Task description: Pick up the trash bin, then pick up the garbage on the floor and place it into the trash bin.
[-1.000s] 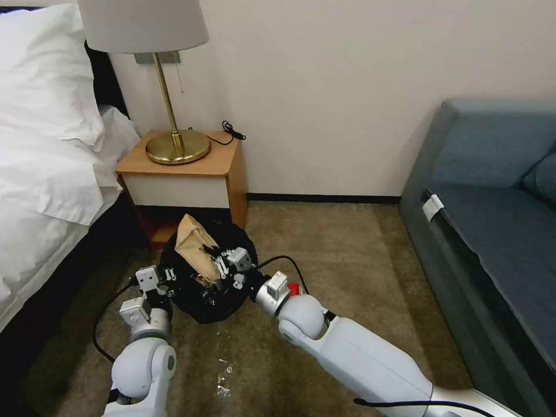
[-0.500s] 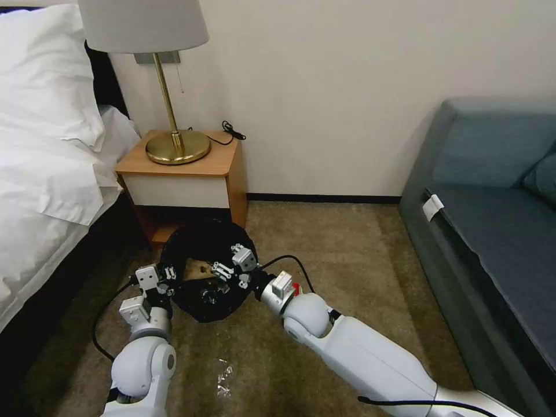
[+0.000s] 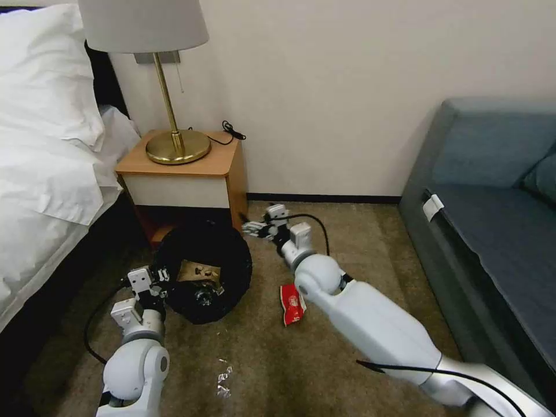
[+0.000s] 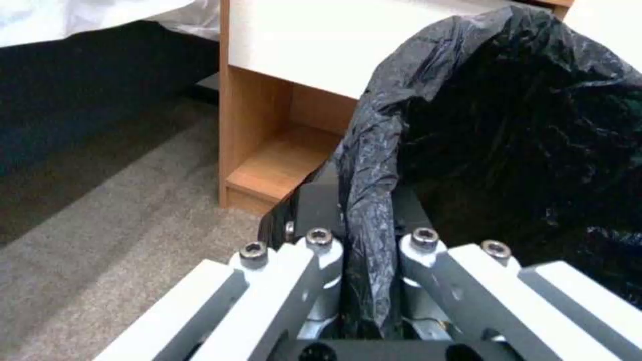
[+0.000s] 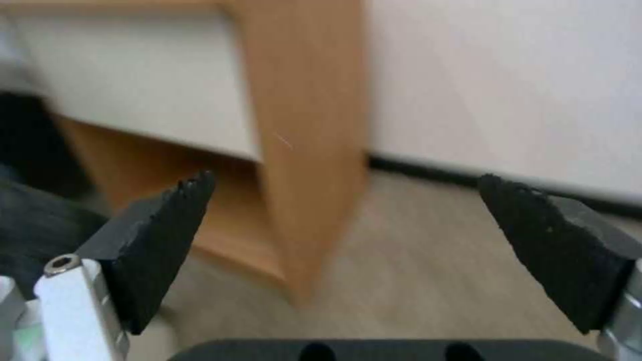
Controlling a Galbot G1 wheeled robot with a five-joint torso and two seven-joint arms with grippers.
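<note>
Where the carpet [image 3: 347,255] lies nearest to us, we list one clear film scrap [image 3: 223,379], loose, well behind our left gripper [image 3: 155,282].

One left gripper, pinching the bag-covered rim of the trash bin [image 3: 202,269]; in the left wrist view the black liner [image 4: 374,200] is folded between its pads.

One trash bin, black-lined, just beyond and to the right of that gripper, mouth open. Inside it we count one brown crumpled paper [image 3: 200,271]; anything else in there is too dark to tell.

One red snack packet [image 3: 292,304], flat on the carpet, right of the bin and behind our right gripper [image 3: 255,229], beside that arm's elbow.

One right gripper, fingers spread wide and holding nothing, beyond the bin's far right edge, close to the corner of the nightstand [image 3: 191,174]. The right wrist view shows both pads [image 5: 154,235] apart with the nightstand's side panel [image 5: 308,125] ahead.

One nightstand, bearing one brass lamp [image 3: 174,145] and one black cable [image 3: 231,132].

One bed [image 3: 46,145] far left; one blue sofa [image 3: 498,202] far right.
</note>
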